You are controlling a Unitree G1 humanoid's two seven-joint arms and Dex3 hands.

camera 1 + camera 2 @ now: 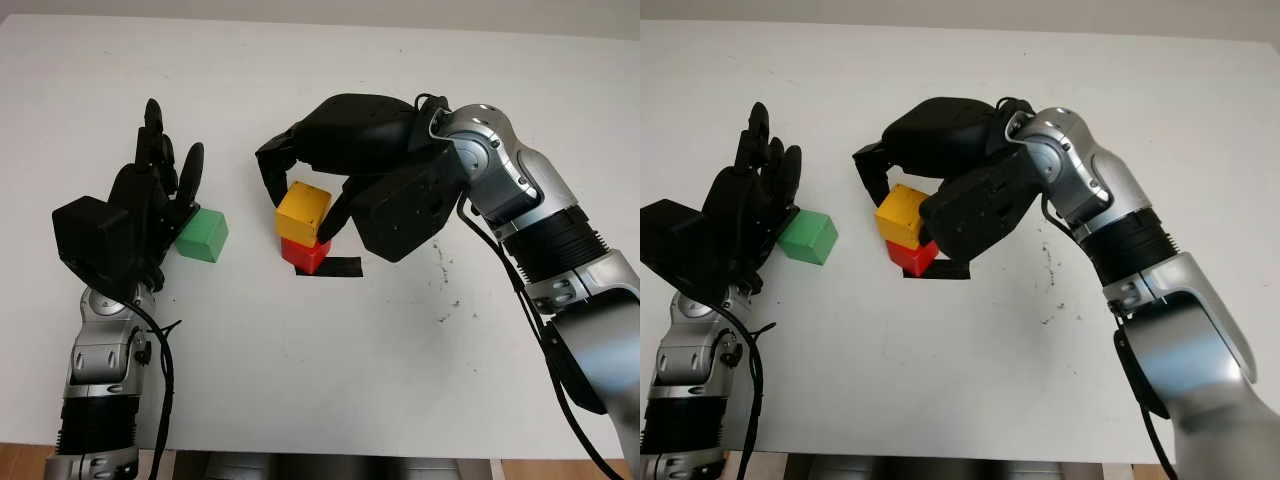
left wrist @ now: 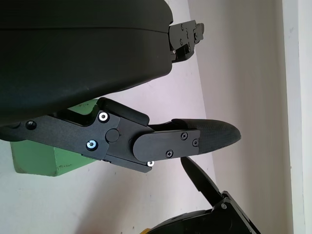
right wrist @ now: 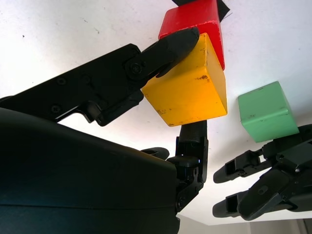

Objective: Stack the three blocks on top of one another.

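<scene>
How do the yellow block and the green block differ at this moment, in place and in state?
The yellow block sits on top of the red block, while the green block lies directly on the white table. The right hand has its fingers closed around the yellow block; the green block is not grasped, with the open left hand just beside it. Both are plain cubes that look similar in size.

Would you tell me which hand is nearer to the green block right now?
The left hand is nearer, open right beside the green block. The right hand is farther off, shut on the yellow block atop the red block.
</scene>
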